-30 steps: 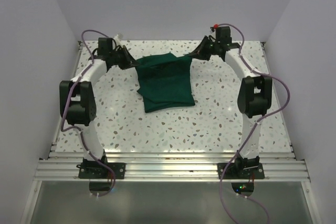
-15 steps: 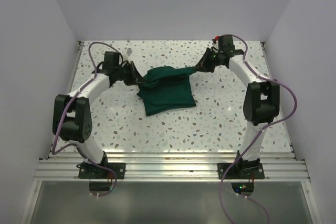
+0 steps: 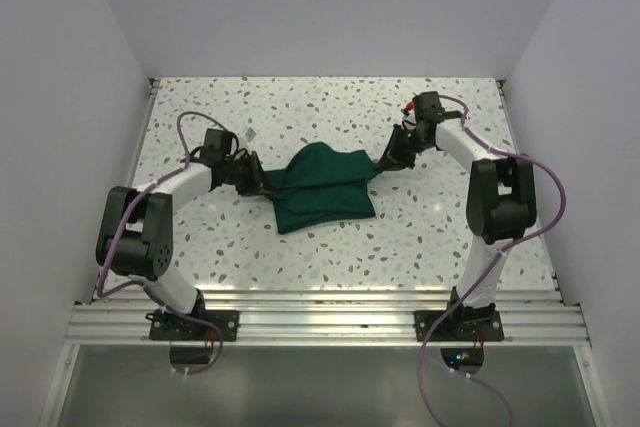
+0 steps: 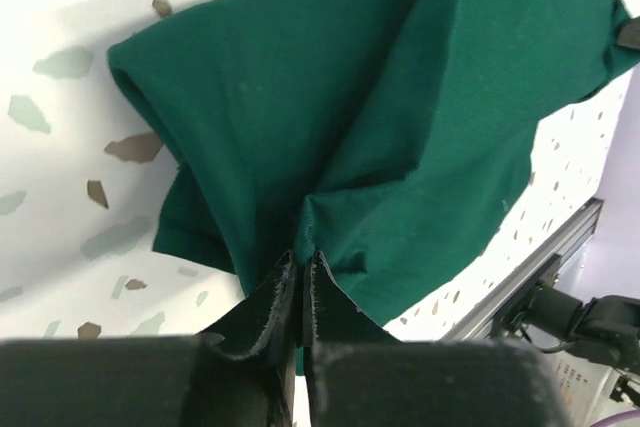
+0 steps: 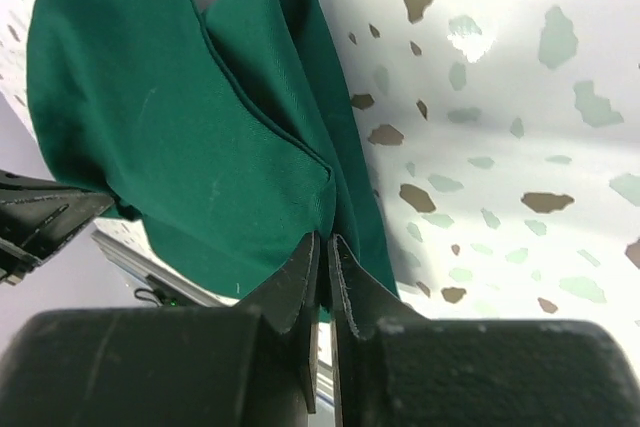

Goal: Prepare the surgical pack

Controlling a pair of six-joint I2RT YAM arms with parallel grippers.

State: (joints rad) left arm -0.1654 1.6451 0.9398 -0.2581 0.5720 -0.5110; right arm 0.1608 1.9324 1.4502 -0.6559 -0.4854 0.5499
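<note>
The dark green cloth drape [image 3: 322, 185] lies bunched in the middle of the speckled table, folded over itself. My left gripper [image 3: 265, 185] is shut on its left corner; in the left wrist view the fingertips [image 4: 300, 267] pinch a fold of the green cloth [image 4: 400, 97]. My right gripper [image 3: 380, 167] is shut on its right corner; in the right wrist view the fingertips [image 5: 322, 247] pinch the cloth [image 5: 180, 117] too. No tray, instruments, gauze or packets show; anything under the cloth is hidden.
The white speckled table [image 3: 420, 237] is walled by plain panels at the back and both sides. An aluminium rail [image 3: 320, 322] runs along the near edge at the arm bases. Purple cables loop from both arms.
Both grippers have pulled the drape's far edge towards the near side, from the table's back to its middle. The cloth's upper layer now lies folded over the lower part, and both arms sit lower.
</note>
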